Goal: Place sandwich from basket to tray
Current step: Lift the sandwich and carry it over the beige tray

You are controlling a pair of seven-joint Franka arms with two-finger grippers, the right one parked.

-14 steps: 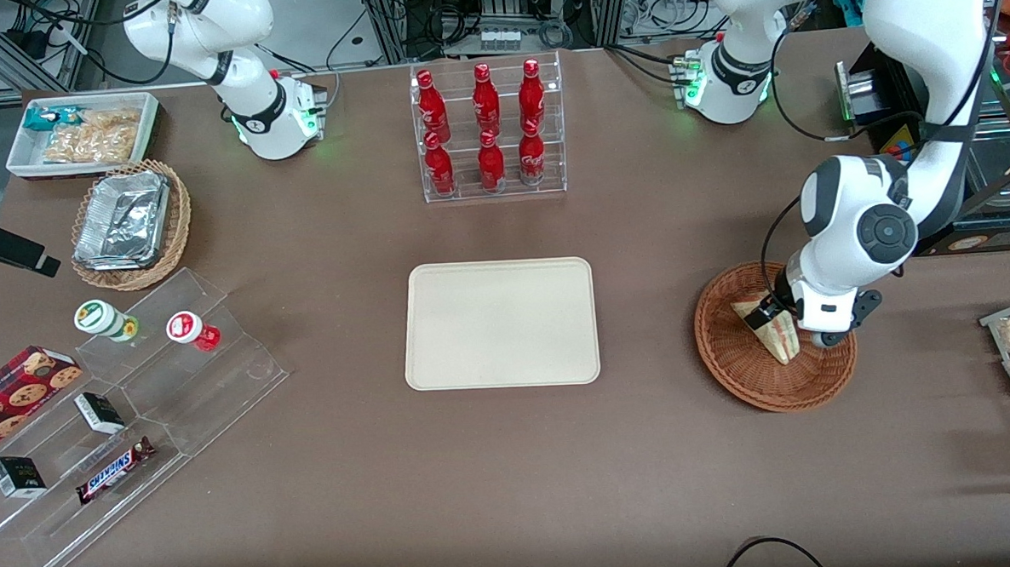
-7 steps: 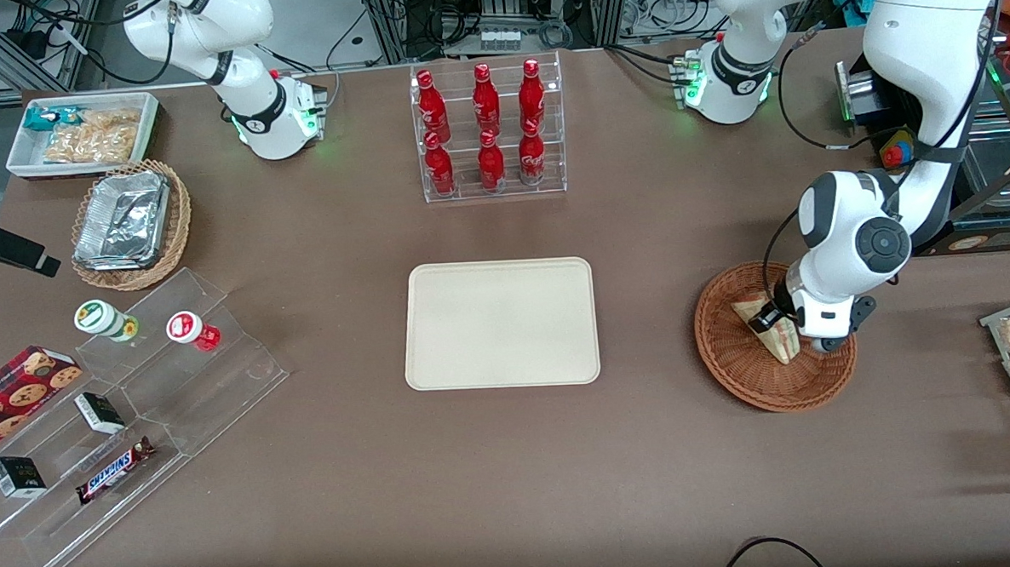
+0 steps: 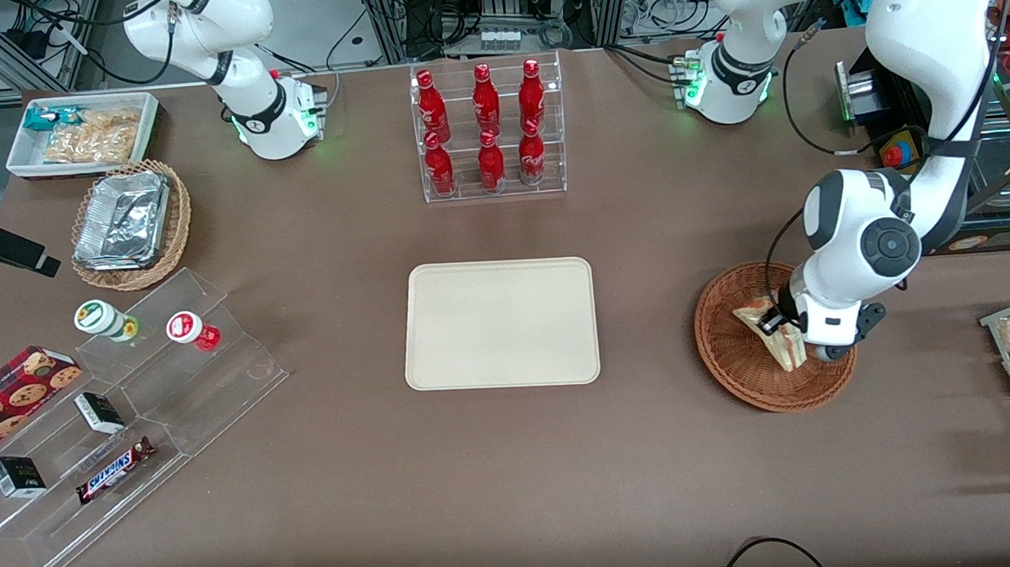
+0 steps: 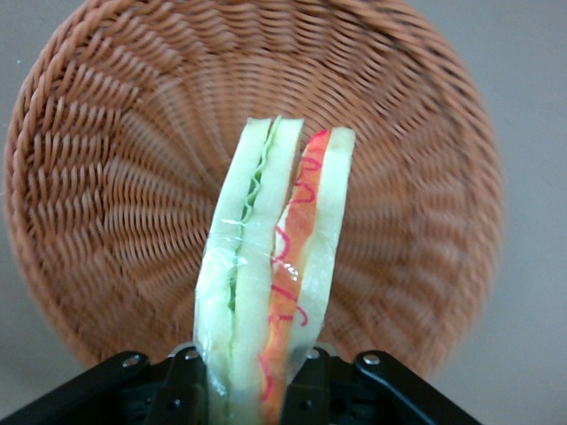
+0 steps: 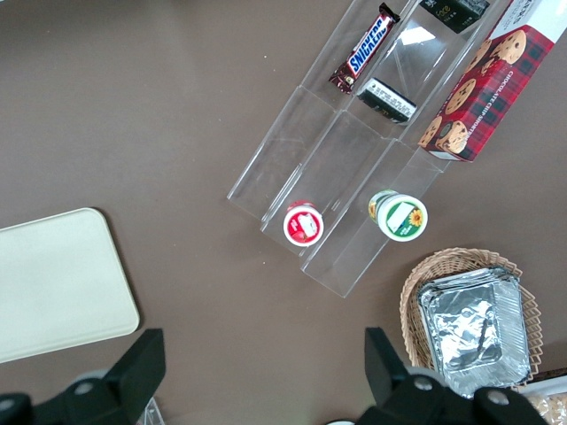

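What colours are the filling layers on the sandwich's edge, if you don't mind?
Green and orange-red between white bread on the sandwich, clearest in the left wrist view; the gripper clamps it over the basket.

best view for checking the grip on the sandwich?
Left wrist view: the sandwich stands edge-on over the basket, the gripper shut on it. Front view shows it small, partly hidden by the arm. Right wrist view lacks it.
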